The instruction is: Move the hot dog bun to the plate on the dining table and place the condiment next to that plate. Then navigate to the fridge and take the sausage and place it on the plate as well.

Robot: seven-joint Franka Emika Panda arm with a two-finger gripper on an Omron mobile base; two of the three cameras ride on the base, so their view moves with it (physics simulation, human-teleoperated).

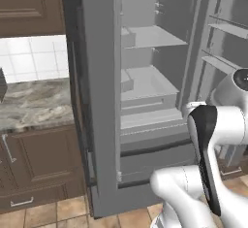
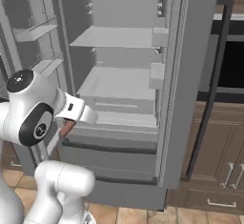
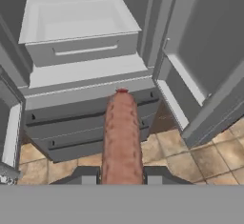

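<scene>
Open fridge [image 1: 145, 101] ahead, sausage [image 3: 122, 139] held out before it.

Clamped between the claw [image 3: 122, 179] fingers, pointing lengthwise toward the lower drawers [image 3: 90, 123]. Above those drawers, a pushed-in drawer under a shelf. Doors swung wide to either side, with door racks [image 2: 40, 30] on the left one. Left of the fridge, a countertop [image 1: 34, 103] over cabinets [image 1: 38, 166]. Right of it, more cabinets [image 2: 217, 161]. Beneath everything, tiled floor [image 3: 209, 156].

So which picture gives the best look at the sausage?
The hand view: the sausage runs lengthwise up the middle, gripped at its near end. The right base view shows just a small reddish-brown end beside the arm.
</scene>
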